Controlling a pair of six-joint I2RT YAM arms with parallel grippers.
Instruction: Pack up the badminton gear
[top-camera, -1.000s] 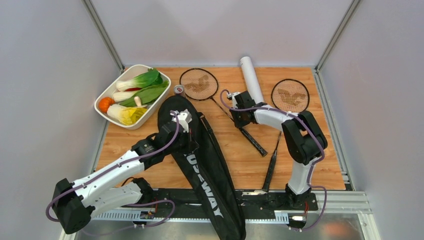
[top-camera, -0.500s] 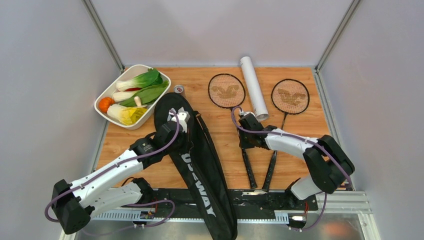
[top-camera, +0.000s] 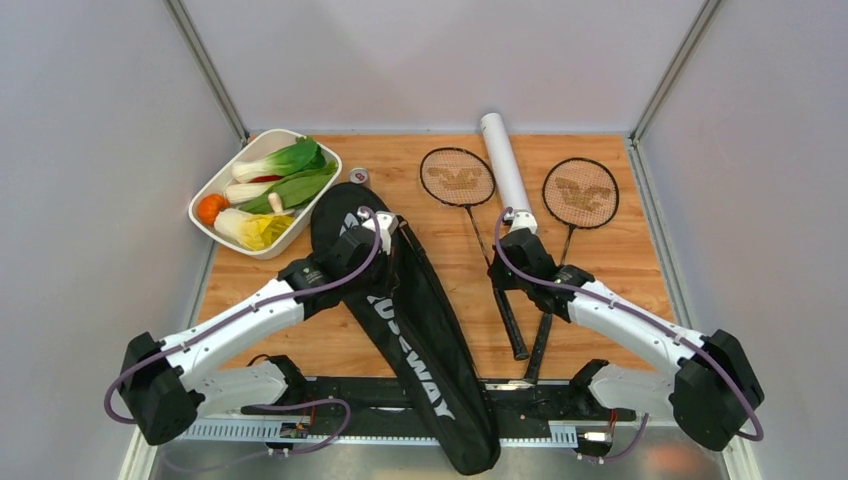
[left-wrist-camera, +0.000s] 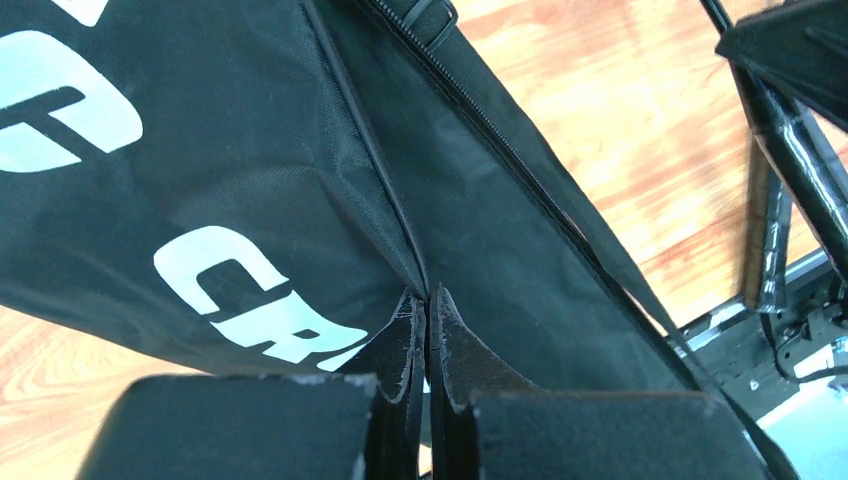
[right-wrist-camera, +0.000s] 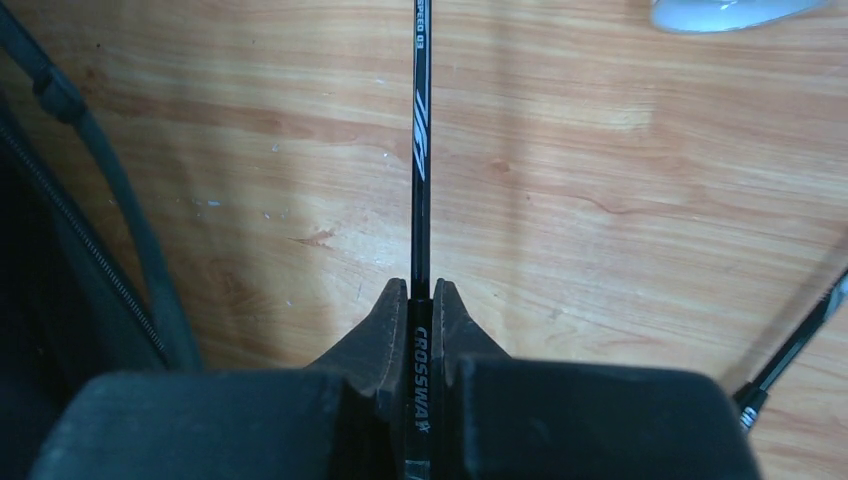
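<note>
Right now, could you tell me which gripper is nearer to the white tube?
Right. The right gripper grips a racket shaft just short of the white tube; the left gripper pinches the racket bag, farther to its left.

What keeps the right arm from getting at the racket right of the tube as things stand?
Likely reachable, but not yet: the right hand is shut on the left racket's shaft. The right racket lies just beside it, with only the arm's own link above it.
</note>
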